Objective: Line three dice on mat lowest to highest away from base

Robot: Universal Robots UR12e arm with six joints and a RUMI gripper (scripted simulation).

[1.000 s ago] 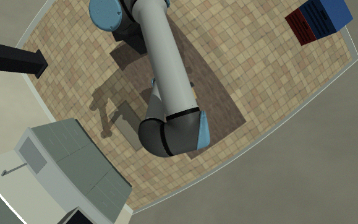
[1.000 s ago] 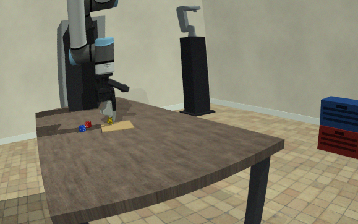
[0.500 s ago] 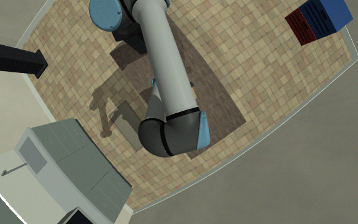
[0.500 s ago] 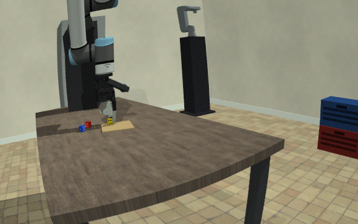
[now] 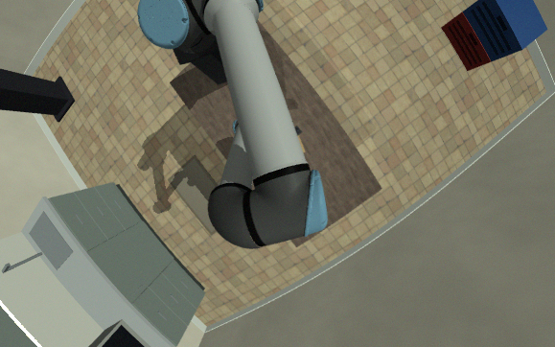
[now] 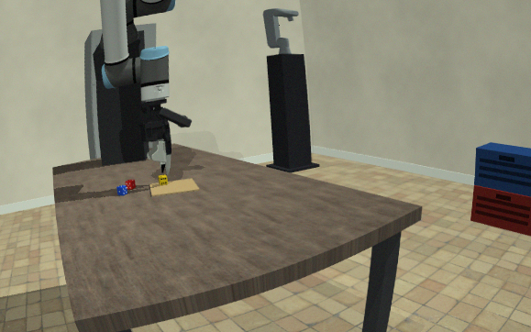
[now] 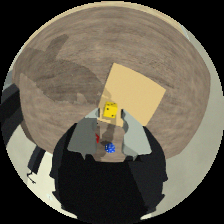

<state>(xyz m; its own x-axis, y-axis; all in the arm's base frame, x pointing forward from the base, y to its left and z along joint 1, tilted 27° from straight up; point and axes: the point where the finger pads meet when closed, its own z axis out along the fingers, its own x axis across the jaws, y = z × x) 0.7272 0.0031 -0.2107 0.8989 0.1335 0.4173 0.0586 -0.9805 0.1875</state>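
The yellow die sits on the tan mat, near the mat's edge closest to the gripper in the wrist view. The gripper is partly open, its jaws on either side of the yellow die with a gap at each side. The red die and the blue die lie off the mat on the table, close to each other. The left jaw partly hides the red die in the wrist view. In the top view the arm hides the dice and most of the mat.
The wooden table carries the mat and dice. A black pedestal stands behind the table, and stacked blue and red crates stand on the floor at the right, away from the arm.
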